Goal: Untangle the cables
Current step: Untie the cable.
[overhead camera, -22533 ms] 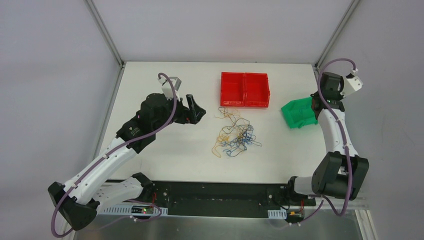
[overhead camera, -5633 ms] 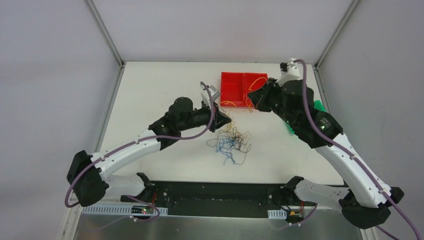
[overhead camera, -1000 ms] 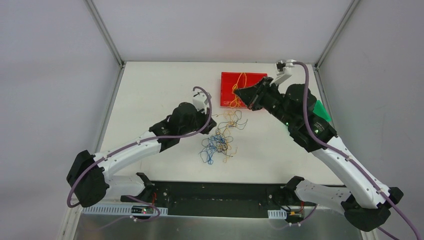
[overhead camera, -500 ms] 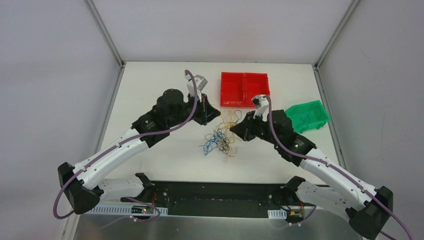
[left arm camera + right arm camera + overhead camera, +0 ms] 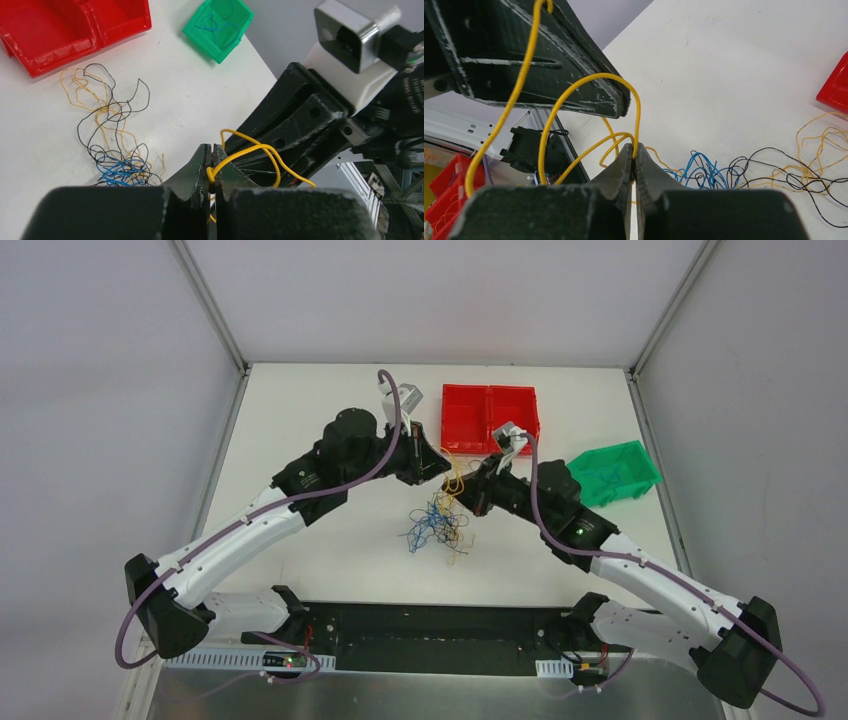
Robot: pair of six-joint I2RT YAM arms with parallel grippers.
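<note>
Both pincers hung close together above the table (image 5: 300, 410) while I ran the rig. The L gripper (image 5: 210, 150) was clamped tight on a yellow cable (image 5: 250, 150). The R gripper (image 5: 633, 150) was pinched closed on that same strand, and the two sets of fingertips nearly touched, both held clear of the surface. The yellow wire bowed up in loops btwn them.

I judged the double hold to be the point of the pose. W/ one wire caught at two spots close together, drawing the arms apart should slide it out w/o dragging the whole knot along.

The rest of the cables (image 5: 437, 525), blue, black and orange strands, lay as a loose clump on the table just below the grippers, on the near side of the red bin (image 5: 490, 390). I couldn't tell whether any strand touched that bin.

A green bin (image 5: 622, 447) sat off to the R, well apart from the clump, w/ a few blue strands inside. It was prob. the drop spot for freed blue wire.

I rated the job as approx. early to mid, w/ most strands not yet separated.

No brand, label or legible writing showed in any view.
</note>
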